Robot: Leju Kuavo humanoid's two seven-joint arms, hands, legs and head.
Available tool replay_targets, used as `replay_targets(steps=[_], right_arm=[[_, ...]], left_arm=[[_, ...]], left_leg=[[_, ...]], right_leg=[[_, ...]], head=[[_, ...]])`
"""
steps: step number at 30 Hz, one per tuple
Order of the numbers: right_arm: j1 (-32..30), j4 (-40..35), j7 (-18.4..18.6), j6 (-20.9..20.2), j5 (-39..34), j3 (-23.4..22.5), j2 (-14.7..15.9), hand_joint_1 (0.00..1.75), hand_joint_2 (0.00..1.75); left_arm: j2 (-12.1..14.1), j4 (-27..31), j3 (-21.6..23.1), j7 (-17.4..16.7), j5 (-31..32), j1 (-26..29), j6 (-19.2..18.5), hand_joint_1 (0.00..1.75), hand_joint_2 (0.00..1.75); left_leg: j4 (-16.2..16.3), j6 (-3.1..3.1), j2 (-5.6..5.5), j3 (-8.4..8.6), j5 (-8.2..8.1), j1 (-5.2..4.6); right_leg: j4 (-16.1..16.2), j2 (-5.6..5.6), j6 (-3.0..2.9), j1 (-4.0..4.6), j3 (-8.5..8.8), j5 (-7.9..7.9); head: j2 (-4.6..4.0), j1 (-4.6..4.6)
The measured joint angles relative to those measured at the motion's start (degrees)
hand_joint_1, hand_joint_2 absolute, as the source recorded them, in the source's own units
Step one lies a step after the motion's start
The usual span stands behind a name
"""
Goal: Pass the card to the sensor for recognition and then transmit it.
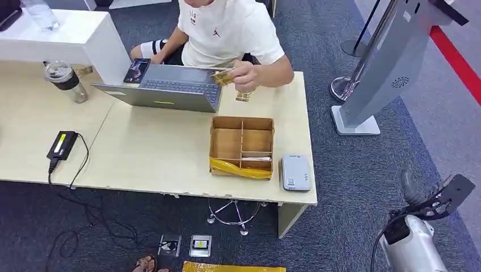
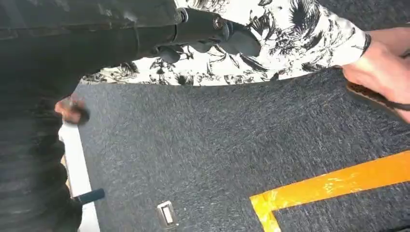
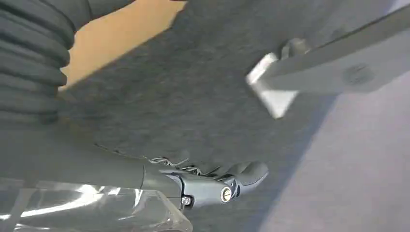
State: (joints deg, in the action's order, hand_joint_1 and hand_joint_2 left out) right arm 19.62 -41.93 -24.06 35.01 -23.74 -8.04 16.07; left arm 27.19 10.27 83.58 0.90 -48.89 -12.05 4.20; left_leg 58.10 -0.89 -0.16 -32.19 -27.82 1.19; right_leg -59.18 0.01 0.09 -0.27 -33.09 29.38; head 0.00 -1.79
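Upper left of the head view: a clear lidded jar (image 1: 67,79) with a dark band, standing on a pale matte table (image 1: 147,153); below it a flat black box (image 1: 62,144) with a trailing cord. Centre top: a grey open laptop (image 1: 170,86), and behind it a seated person in a white shirt (image 1: 227,31) pinching a thin gold-patterned card (image 1: 223,77) above the table, beside the laptop's right corner. Middle: a shallow cardboard tray (image 1: 241,146) split into compartments, yellow tape across its front. Just right of it, a smooth rounded grey card reader (image 1: 296,172). Far right: a slanted grey kiosk (image 1: 391,62) on dark speckled carpet. Left hand (image 2: 212,34), in its wrist view: dark fingers extended, holding nothing, near a patterned trouser leg. Right hand (image 3: 212,186): fingers straight, loosely apart, holding nothing.
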Motion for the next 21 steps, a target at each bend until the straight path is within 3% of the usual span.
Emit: replay_targets(steps=[4, 7, 10, 14, 19, 21], right_arm=[[-2.59, 7.56, 2.17, -1.33, -1.13, -0.26, -0.96, 0.0, 1.75], [-4.69, 12.0, 7.53, -3.28, 1.91, -0.04, -1.55, 0.0, 1.75], [-7.3, 15.83, 17.28, -7.24, 9.63, 2.51, -1.99, 0.0, 1.75], [-10.69, 19.92, 33.9, -17.61, 19.42, 7.85, -3.17, 0.0, 1.75], [-11.95, 22.89, 36.89, -21.98, 23.85, 14.16, -4.46, 0.0, 1.75], [-12.19, 23.86, 37.2, -22.53, 25.52, 16.01, -5.03, 0.0, 1.75]], left_arm=[[-0.5, 0.02, -0.09, -0.88, -0.59, 0.02, 0.0, 0.0, 1.75], [-0.63, 0.04, -0.37, -1.84, -0.96, 0.02, -0.54, 0.0, 1.75], [-0.66, 0.07, -0.37, -2.12, -0.57, 0.01, -2.42, 0.0, 1.75], [0.41, 0.04, -0.37, 0.73, 1.68, 0.06, -6.8, 0.0, 1.75], [2.69, -0.02, -0.29, 1.42, 4.2, -0.12, -13.75, 0.0, 1.75], [3.26, -0.04, -0.17, 1.42, 5.27, -0.16, -14.82, 0.0, 1.75]], left_leg=[[0.0, 0.0, -0.05, -0.06, -0.01, 0.0], [-0.01, -0.02, -0.04, -0.05, -0.05, 0.01], [-0.02, -0.03, -0.03, -0.04, -0.06, 0.06], [-0.03, -0.04, -0.07, -0.07, -0.07, 0.11], [-0.03, -0.05, 0.04, 0.01, -0.06, 0.11], [-0.03, -0.06, 0.03, 0.01, -0.06, 0.11]], right_leg=[[-0.01, -0.04, -0.01, 0.02, 0.02, 0.03], [-0.01, -0.04, -0.01, 0.02, 0.01, 0.04], [0.0, -0.04, -0.02, 0.07, 0.04, 0.08], [-0.02, -0.08, -0.04, 0.12, 0.05, 0.11], [-0.05, 0.01, -0.05, 0.12, 0.05, 0.11], [-0.05, 0.0, -0.06, 0.12, 0.06, 0.12]], head=[[0.0, 0.0], [0.0, 0.02], [0.0, -0.02], [0.0, -0.02], [0.0, 0.0], [0.0, 0.0]])
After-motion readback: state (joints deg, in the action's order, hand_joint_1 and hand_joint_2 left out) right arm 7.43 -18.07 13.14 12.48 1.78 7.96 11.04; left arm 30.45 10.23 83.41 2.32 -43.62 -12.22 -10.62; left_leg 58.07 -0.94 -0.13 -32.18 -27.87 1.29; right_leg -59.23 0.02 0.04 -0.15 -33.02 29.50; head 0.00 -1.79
